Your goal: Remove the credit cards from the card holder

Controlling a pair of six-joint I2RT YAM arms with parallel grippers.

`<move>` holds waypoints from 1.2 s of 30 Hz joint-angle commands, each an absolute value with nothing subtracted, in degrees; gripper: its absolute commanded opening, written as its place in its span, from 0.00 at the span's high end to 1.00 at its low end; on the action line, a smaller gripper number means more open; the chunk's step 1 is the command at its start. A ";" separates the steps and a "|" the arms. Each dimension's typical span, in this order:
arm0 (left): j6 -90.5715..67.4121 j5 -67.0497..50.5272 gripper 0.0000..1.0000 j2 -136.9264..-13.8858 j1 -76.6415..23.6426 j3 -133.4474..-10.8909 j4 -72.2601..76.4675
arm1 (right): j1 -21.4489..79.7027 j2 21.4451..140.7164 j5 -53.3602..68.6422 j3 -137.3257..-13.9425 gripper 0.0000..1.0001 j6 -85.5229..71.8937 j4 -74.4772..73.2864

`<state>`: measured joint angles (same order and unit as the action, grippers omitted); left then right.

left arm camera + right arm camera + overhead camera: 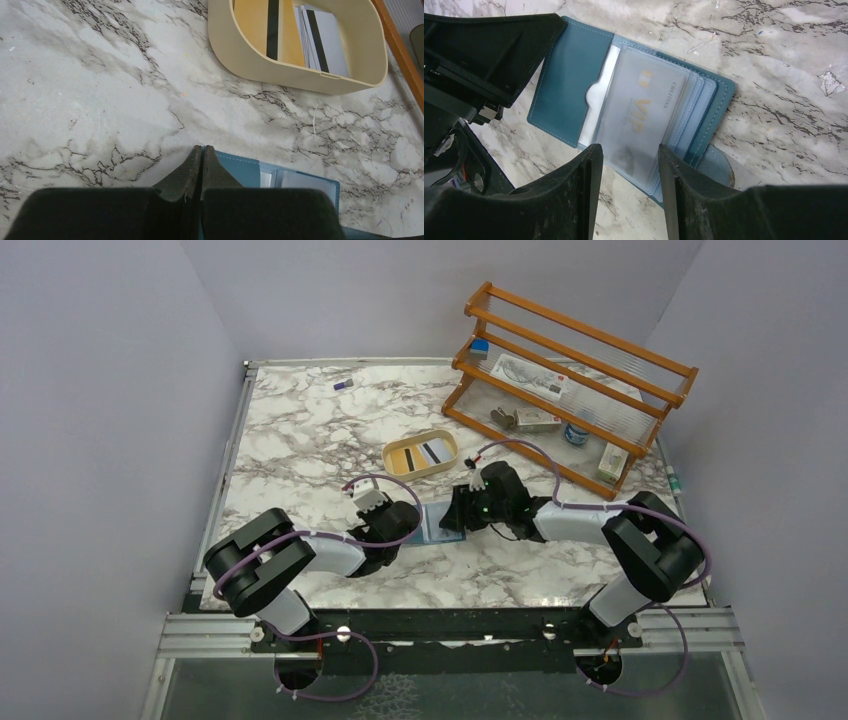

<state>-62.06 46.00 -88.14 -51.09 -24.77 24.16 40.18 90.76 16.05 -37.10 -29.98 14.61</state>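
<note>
The card holder lies open on the marble table between my two grippers, its snap tab on the right. A white card sits in its left pocket. A pale card printed VIP lies in the clear sleeves. My right gripper is part shut, its fingers at the sleeves' near edge. My left gripper is shut, its tips at the edge of the holder's left flap. More credit cards, a yellow one and a white one, lie in the tan tray.
A wooden rack with small boxes and a tin stands at the back right. A small purple object lies near the table's far edge. The tan tray's rim is just beyond the left gripper.
</note>
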 commanded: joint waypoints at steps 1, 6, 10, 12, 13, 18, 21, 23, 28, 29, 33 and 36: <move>-62.67 48.15 1.00 -88.04 -51.39 -25.78 22.24 | 40.58 91.76 13.41 -36.14 0.50 -29.16 14.06; -62.92 47.93 1.00 -88.06 -51.34 -25.73 22.24 | 40.53 92.18 13.39 -35.70 0.50 -29.33 14.43; -62.90 47.66 1.00 -88.24 -51.41 -25.92 22.24 | 40.50 93.99 15.89 -35.79 0.50 -30.23 17.01; -62.84 47.72 1.00 -88.16 -51.39 -25.91 22.22 | 40.52 94.64 16.84 -36.02 0.50 -30.86 18.18; -62.84 47.68 1.00 -88.15 -51.41 -25.93 22.16 | 40.52 94.98 17.51 -36.18 0.50 -31.07 18.72; -62.95 47.64 1.00 -88.08 -51.43 -25.93 22.15 | 40.65 97.23 19.43 -37.05 0.50 -32.27 20.86; -63.02 47.56 1.00 -87.96 -51.41 -25.85 22.06 | 40.62 98.14 20.50 -36.64 0.50 -33.34 22.83; -63.02 47.67 1.00 -87.67 -51.38 -25.71 21.99 | 40.61 97.93 20.94 -35.84 0.50 -34.15 24.15; -63.36 47.63 1.00 -87.63 -51.43 -25.41 21.95 | 40.61 95.29 21.93 -33.65 0.51 -36.29 26.74; -63.49 47.59 1.00 -87.67 -51.44 -25.34 21.89 | 40.61 94.55 22.15 -33.23 0.52 -36.50 27.33; -64.01 47.53 1.00 -87.55 -51.41 -24.99 21.88 | 40.61 91.77 24.64 -31.65 0.52 -37.35 31.34; -64.08 47.57 1.00 -87.30 -51.44 -24.87 21.81 | 40.61 91.03 28.02 -30.25 0.51 -38.91 36.81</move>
